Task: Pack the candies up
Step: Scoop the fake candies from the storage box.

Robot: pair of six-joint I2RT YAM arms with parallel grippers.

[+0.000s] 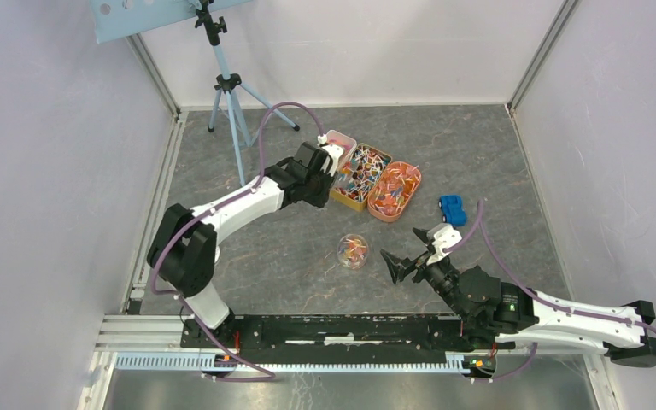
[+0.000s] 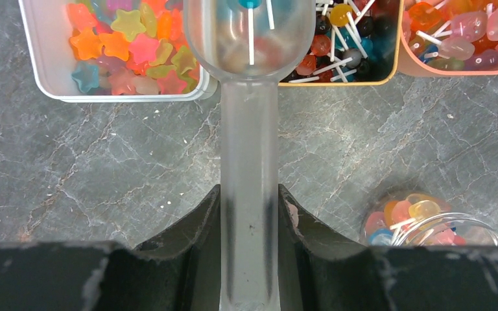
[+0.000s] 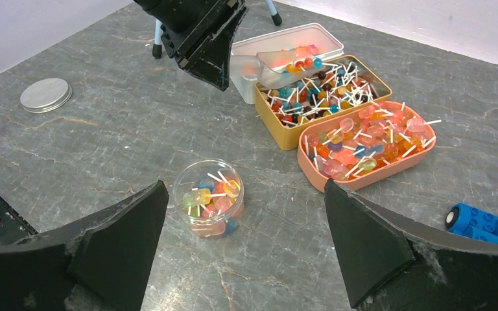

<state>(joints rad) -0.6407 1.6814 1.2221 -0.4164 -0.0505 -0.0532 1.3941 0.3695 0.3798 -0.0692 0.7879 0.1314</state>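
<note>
My left gripper is shut on the handle of a translucent scoop. The scoop's bowl hangs over the yellow tin of small ball lollipops and holds a few candies. To the tin's left stands a white tin of star-shaped candies. To its right is a pink tray of flat lollipops. A small clear jar partly filled with lollipops sits nearer me. My right gripper is open to the right of that jar, with nothing between its fingers.
A blue toy car lies right of the pink tray. The jar's round metal lid rests on the table to the left. A tripod stands at the back left. White walls enclose the table.
</note>
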